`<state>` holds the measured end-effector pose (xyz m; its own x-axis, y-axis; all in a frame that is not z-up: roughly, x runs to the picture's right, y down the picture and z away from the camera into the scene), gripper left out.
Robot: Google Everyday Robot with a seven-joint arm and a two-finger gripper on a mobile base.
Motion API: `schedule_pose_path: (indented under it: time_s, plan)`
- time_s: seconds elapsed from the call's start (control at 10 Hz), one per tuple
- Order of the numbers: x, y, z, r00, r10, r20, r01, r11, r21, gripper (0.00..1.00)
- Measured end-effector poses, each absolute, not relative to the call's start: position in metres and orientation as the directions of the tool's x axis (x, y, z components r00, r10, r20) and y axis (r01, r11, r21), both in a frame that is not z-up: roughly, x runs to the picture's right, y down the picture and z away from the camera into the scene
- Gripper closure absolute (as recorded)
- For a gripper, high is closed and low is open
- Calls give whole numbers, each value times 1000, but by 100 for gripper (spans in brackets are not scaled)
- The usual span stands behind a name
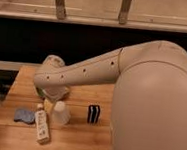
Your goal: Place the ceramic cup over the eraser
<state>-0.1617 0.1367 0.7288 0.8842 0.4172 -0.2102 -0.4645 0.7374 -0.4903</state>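
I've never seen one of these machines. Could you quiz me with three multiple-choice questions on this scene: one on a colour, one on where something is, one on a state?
1. The eraser is: A black with white stripes; B plain red; C green.
2. The gripper hangs just above: A the eraser; B the ceramic cup; C bare floor, off the table.
3. The eraser is: A hidden under the cup; B uncovered and upright; C held in the air.

Answers: A, the stripes show on its front. B, the arm's end sits right over the cup. B, it stands on the wooden table, apart from the cup.
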Motion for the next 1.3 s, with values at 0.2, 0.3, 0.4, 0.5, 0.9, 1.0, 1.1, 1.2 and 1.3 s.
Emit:
schedule_pose_path:
  time_s: [0.2, 0.3, 0.4, 0.5, 0.9, 1.0, 1.1, 1.2, 1.3]
  plan:
    - [-164, 148, 738, 885, 406, -226, -463, 726, -509, 20]
    - [-163, 152, 744, 884, 405, -235, -466, 718, -516, 20]
    - [-159, 154, 750, 880, 405, -248, -474, 712, -518, 20]
    - [-157, 156, 753, 876, 408, -256, -480, 705, -522, 20]
    - [-156, 165, 764, 871, 402, -280, -490, 688, -535, 20]
    - [-154, 167, 767, 869, 402, -288, -494, 683, -538, 20]
    - [-153, 169, 769, 868, 401, -293, -496, 679, -541, 20]
    - [-152, 172, 770, 867, 400, -299, -499, 675, -544, 20]
    - [-151, 174, 771, 865, 399, -303, -501, 671, -546, 20]
